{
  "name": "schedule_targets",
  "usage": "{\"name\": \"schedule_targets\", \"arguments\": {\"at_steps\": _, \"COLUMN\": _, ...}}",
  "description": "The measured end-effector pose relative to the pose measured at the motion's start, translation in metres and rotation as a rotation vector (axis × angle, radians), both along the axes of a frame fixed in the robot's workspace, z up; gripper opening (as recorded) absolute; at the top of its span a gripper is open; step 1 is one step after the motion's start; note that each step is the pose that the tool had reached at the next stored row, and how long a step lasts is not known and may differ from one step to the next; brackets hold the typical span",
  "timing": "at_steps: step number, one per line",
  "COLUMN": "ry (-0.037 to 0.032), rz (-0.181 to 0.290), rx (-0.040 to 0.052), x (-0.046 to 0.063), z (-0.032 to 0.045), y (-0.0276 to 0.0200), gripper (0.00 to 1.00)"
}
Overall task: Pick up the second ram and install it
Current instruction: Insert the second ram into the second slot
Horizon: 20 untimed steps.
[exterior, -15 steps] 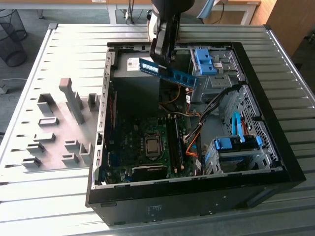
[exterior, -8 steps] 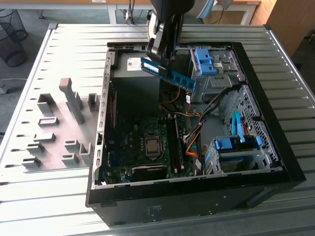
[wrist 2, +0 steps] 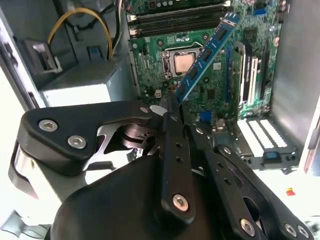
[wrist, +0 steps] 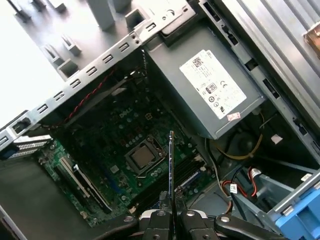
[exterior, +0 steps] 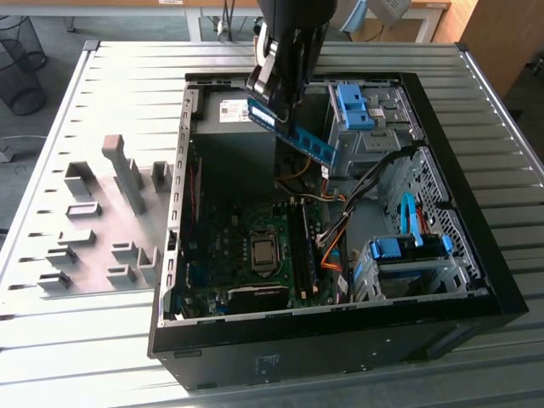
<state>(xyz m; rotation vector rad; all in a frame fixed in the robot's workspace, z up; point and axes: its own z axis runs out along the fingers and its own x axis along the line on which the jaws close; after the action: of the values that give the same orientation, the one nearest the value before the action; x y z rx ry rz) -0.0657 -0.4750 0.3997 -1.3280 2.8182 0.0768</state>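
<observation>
gripper [exterior: 285,106]: fingers closed on the middle of the second ram [exterior: 310,142]
second ram: in the air over the open PC case [exterior: 476,280], 12 o'clock of the motherboard [exterior: 246,255], tilted
RAM slots [exterior: 303,255]: below, apart

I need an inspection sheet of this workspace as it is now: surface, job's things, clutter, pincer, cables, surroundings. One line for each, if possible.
Surface: grey slatted metal table, carrying an open computer case.
Job's things: second ram held above the motherboard, tilted, not yet seated.
Clutter: grey holder blocks on the exterior view's left.
Pincer: pincer shut on the ram's middle.
Cables: orange and black bundle inside the case; yellow wires near the power supply.
Surroundings: wire bin on the floor.
</observation>
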Motion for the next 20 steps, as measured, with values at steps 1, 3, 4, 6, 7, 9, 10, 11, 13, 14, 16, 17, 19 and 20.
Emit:
{"name": "schedule_targets", "arguments": {"at_steps": 1, "ry": 0.0, "rz": -0.02, "rx": 0.0, "x": 0.0, "z": -0.0003, "y": 0.0, "gripper": 0.14}}
{"name": "schedule_targets", "arguments": {"at_steps": 3, "ry": 0.0, "rz": -0.056, "rx": 0.0, "x": 0.0, "z": -0.0009, "y": 0.0, "gripper": 0.14}}
{"name": "schedule_targets", "arguments": {"at_steps": 4, "ry": 0.0, "rz": -0.074, "rx": 0.0, "x": 0.0, "z": -0.0012, "y": 0.0, "gripper": 0.14}}
{"name": "schedule_targets", "arguments": {"at_steps": 6, "ry": 0.0, "rz": -0.11, "rx": 0.0, "x": 0.0, "z": -0.0017, "y": 0.0, "gripper": 0.14}}
{"name": "schedule_targets", "arguments": {"at_steps": 7, "ry": 0.0, "rz": -0.128, "rx": 0.0, "x": 0.0, "z": -0.002, "y": 0.0, "gripper": 0.14}}
{"name": "schedule_targets", "arguments": {"at_steps": 9, "ry": 0.0, "rz": -0.165, "rx": 0.0, "x": 0.0, "z": -0.0026, "y": 0.0, "gripper": 0.14}}
{"name": "schedule_targets", "arguments": {"at_steps": 10, "ry": 0.0, "rz": -0.183, "rx": 0.0, "x": 0.0, "z": -0.0028, "y": 0.0, "gripper": 0.14}}
{"name": "schedule_targets", "arguments": {"at_steps": 11, "ry": 0.0, "rz": -0.2, "rx": -0.0001, "x": 0.0, "z": -0.003, "y": 0.0, "gripper": 0.14}}
{"name": "schedule_targets", "arguments": {"at_steps": 13, "ry": 0.0, "rz": -0.235, "rx": 0.0, "x": 0.0, "z": -0.0034, "y": 0.0, "gripper": 0.14}}
{"name": "schedule_targets", "arguments": {"at_steps": 14, "ry": 0.0, "rz": -0.252, "rx": 0.0, "x": 0.0, "z": -0.0037, "y": 0.0, "gripper": 0.14}}
{"name": "schedule_targets", "arguments": {"at_steps": 16, "ry": 0.0, "rz": -0.285, "rx": -0.0001, "x": 0.0, "z": -0.004, "y": 0.0, "gripper": 0.14}}
{"name": "schedule_targets", "arguments": {"at_steps": 17, "ry": 0.0, "rz": -0.303, "rx": -0.0001, "x": 0.0, "z": -0.0042, "y": 0.0, "gripper": 0.14}}
{"name": "schedule_targets", "arguments": {"at_steps": 19, "ry": 0.0, "rz": -0.338, "rx": 0.0, "x": 0.0, "z": -0.0047, "y": 0.0, "gripper": 0.14}}
{"name": "schedule_targets", "arguments": {"at_steps": 20, "ry": 0.0, "rz": -0.355, "rx": 0.0, "x": 0.0, "z": -0.0049, "y": 0.0, "gripper": 0.14}}
